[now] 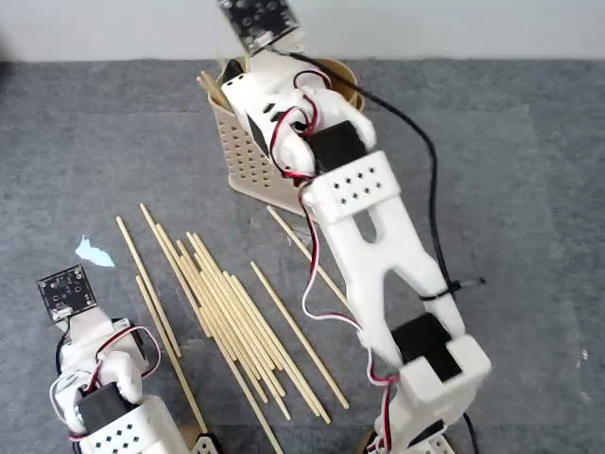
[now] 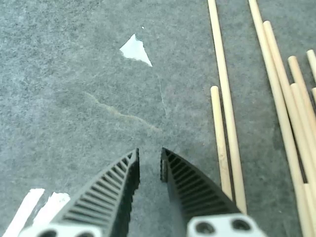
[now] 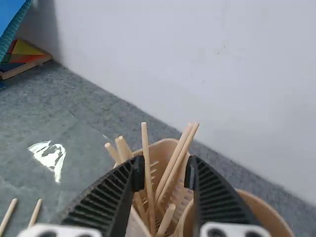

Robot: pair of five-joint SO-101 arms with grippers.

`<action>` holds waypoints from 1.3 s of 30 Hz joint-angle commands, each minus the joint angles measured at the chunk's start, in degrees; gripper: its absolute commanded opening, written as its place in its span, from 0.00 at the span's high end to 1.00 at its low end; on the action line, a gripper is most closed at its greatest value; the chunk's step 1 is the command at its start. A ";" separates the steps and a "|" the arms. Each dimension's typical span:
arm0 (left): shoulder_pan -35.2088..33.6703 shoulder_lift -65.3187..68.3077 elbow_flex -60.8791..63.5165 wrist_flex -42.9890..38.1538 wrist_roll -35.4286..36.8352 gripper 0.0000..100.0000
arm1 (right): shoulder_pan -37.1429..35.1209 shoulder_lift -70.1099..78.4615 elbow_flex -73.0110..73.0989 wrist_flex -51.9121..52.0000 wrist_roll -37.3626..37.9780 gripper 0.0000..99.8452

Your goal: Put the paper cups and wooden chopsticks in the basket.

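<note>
Right pincer (image 3: pixel 164 165) hangs spread over the basket (image 1: pixel 248 165) at upper centre, standing chopsticks (image 3: pixel 144 148) between its jaws — pulling back could snag one and flick it out. Loose chopsticks (image 1: pixel 236 322) lie mid-frame on the tabletop (image 1: pixel 529 189); left pincer (image 2: pixel 149 160), slightly parted, holds nothing

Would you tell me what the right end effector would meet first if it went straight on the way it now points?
Probably the wooden chopsticks standing in the basket, whose tops rise within the open right end effector; depth is unclear.
</note>
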 commanded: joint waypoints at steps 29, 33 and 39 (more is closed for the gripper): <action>-0.35 -0.18 -0.75 -0.26 -0.35 0.92 | -6.99 -8.57 34.37 34.68 -2.37 0.71; -0.35 -0.18 -0.75 -0.26 -0.35 0.92 | -6.64 -8.48 43.96 23.25 -2.02 0.71; -0.35 -0.18 -0.75 -0.26 -0.35 0.92 | -2.68 -8.40 53.80 7.96 1.85 0.71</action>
